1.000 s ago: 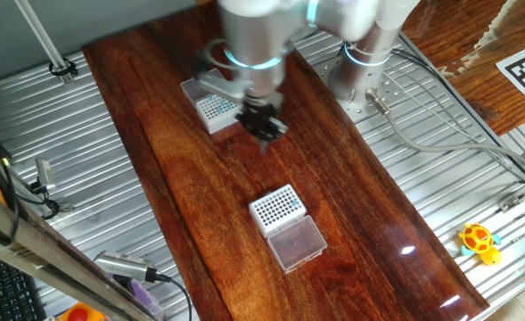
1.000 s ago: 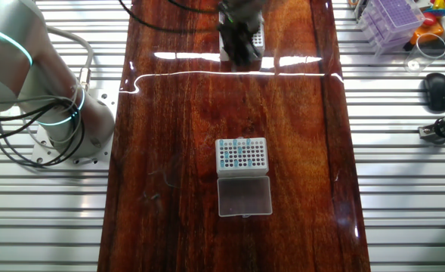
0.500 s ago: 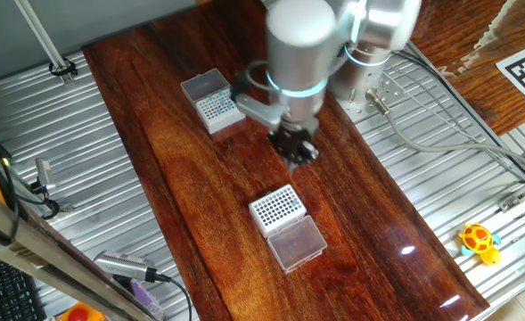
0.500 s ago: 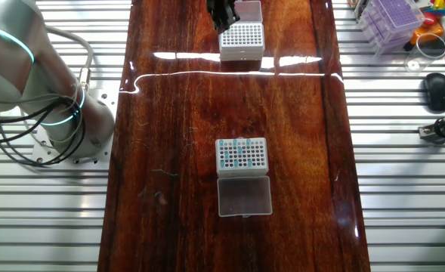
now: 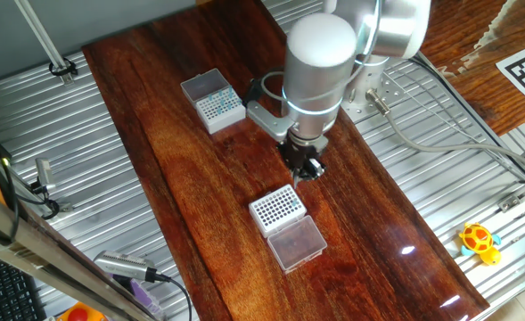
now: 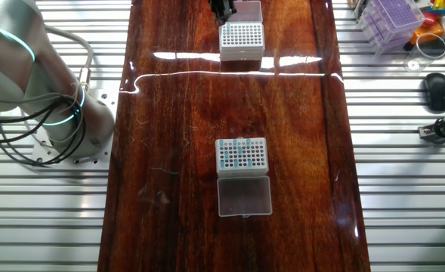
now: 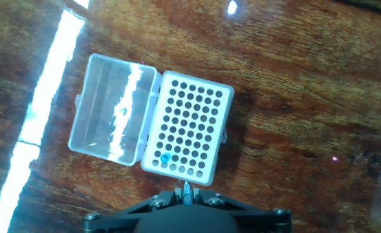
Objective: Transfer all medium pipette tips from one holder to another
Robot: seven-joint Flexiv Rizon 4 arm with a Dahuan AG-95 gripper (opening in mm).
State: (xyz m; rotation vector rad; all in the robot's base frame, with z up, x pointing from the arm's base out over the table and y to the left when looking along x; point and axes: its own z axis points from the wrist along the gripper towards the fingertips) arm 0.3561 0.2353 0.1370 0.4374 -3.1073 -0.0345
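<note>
At the bottom edge of the hand view, the pincer [image 7: 187,194] has its fingertips drawn together on a slender pipette tip whose point pokes up between them. Just above it lies the bold-holed rack [image 7: 187,126], with a single teal tip [image 7: 165,157] seated in a hole near its lower left corner and its clear lid [image 7: 114,109] hinged open to the left. In one fixed view the pincer [image 5: 304,167] hangs over the wooden table [image 5: 191,160] just up and right of this rack [image 5: 276,207], apart from it. Farther off, toward the upper left of that view, sits the fine-dotted rack [image 5: 219,108]. The other fixed view shows this rack [image 6: 241,155] mid-frame, teal medium pipette tips [image 6: 239,153] scattered across its grid, its frosted lid [image 6: 244,196] lying open below.
</note>
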